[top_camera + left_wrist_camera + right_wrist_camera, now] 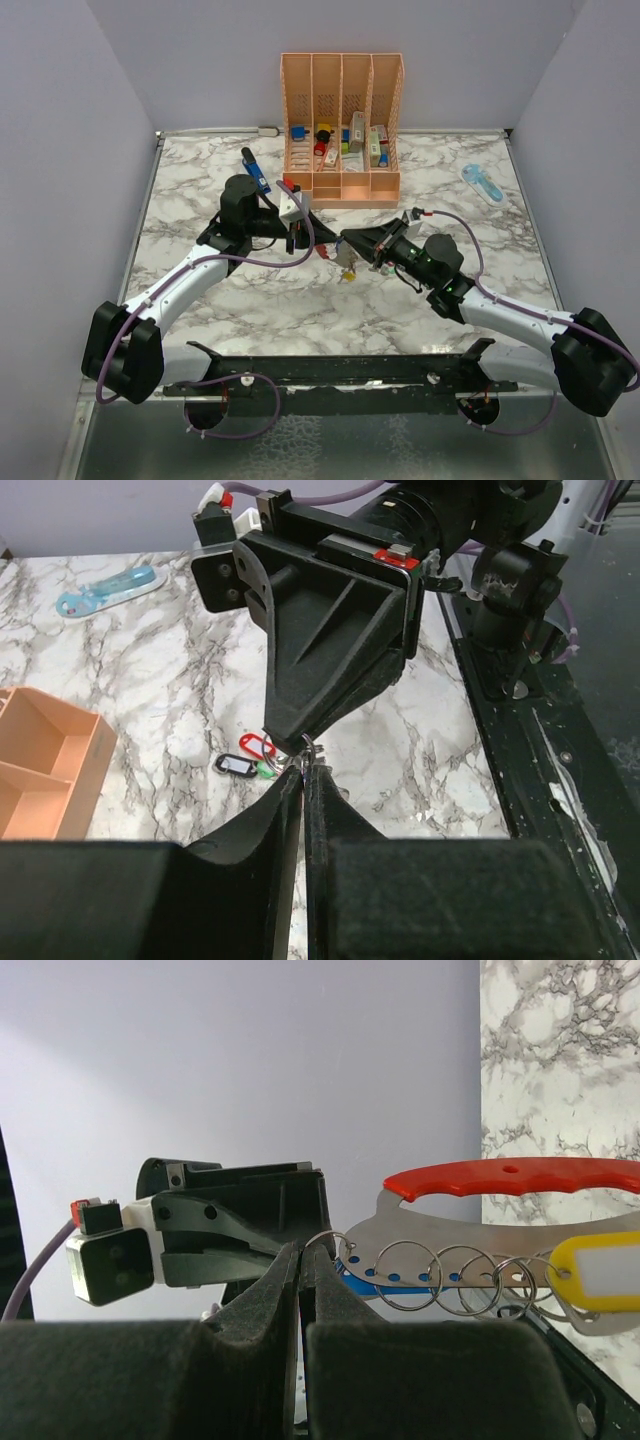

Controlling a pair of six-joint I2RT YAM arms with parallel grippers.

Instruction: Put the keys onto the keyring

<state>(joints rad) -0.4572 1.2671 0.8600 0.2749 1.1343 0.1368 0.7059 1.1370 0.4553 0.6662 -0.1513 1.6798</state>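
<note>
Right gripper [301, 1252]: clenched on a wire ring [322, 1243] at the near end of a row of rings along the keyring [500, 1176], which juts toward 3 o'clock in my wrist view. I judge the pinch steadies that ring for threading.
Left gripper [303, 772]: closed to a slit, tip to tip with the right. Whether it has hold of the ring I cannot tell.
Keys [257, 746]: red, dark and green, loose on the surface [180, 680] at 10 o'clock of the tips.
Yellow key [598, 1272]: by the far rings.
</note>
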